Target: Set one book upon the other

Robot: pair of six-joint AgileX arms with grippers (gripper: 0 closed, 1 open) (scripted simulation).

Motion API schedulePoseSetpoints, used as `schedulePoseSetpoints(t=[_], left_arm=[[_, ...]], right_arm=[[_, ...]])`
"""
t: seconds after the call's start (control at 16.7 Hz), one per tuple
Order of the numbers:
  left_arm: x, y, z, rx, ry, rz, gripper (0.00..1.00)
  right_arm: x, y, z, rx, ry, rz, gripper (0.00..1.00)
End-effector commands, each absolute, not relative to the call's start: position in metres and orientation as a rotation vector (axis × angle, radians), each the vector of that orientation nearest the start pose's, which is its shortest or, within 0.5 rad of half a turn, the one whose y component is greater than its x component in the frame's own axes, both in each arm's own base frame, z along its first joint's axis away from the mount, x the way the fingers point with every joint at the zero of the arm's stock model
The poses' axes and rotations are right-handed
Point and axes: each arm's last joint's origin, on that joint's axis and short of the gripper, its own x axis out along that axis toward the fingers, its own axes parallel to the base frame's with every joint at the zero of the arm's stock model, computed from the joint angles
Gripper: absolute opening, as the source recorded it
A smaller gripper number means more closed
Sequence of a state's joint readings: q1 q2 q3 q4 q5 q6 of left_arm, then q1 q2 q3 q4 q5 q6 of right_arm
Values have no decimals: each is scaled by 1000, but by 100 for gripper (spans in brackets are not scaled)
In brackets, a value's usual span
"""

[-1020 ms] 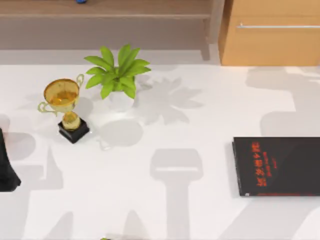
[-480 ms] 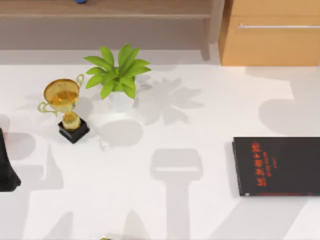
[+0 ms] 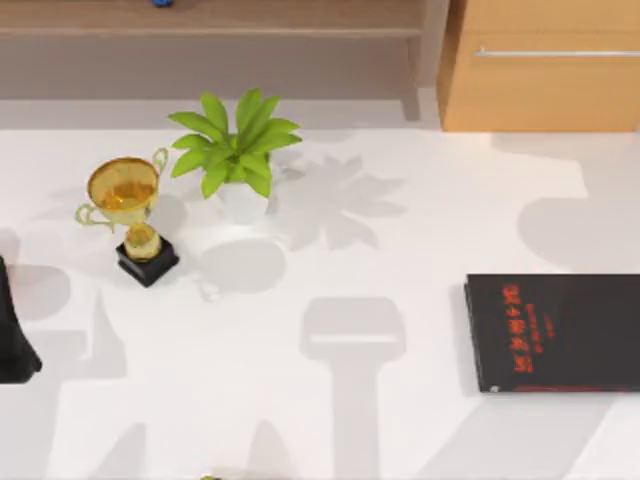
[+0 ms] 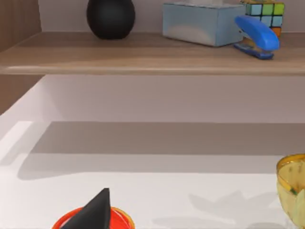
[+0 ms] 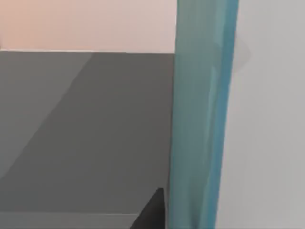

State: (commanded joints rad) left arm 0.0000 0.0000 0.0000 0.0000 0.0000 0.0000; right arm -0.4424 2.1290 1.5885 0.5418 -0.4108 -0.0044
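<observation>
From above, one black book (image 3: 555,332) with red lettering lies flat at the right of the white bench (image 3: 400,420); one gold trophy (image 3: 130,215) and one potted plant (image 3: 235,150) stand at the left. The left arm (image 3: 12,330) sits at the left edge.

In the left wrist view, a dark fingertip (image 4: 93,212) of the left claw shows; open or closed, I cannot tell. Beyond it, the shelf (image 4: 143,55) holds one stapler (image 4: 256,34).

In the right wrist view, one teal book (image 5: 202,114) stands on edge just beside a fingertip (image 5: 152,212) of the right claw; I cannot tell its grip.

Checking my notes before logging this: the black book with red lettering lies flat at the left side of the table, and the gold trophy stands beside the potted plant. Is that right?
Not quite. The black book lies flat at the table's right side, as the top view shows. The gold trophy does stand beside the potted plant.
</observation>
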Motion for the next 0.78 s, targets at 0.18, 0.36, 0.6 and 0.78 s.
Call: schedulePoseSetpoints(t=[0.18, 0.36, 0.6, 0.78], left_arm=[[106, -1, 160, 0, 0, 0, 100], [106, -1, 160, 0, 0, 0, 100], [106, -1, 160, 0, 0, 0, 100], [106, -1, 160, 0, 0, 0, 100]], right_arm=[[462, -198, 249, -17, 5, -7, 25], [462, -198, 249, -17, 5, -7, 2], [462, -198, 249, -17, 5, -7, 0], [462, -198, 249, -17, 5, -7, 0]])
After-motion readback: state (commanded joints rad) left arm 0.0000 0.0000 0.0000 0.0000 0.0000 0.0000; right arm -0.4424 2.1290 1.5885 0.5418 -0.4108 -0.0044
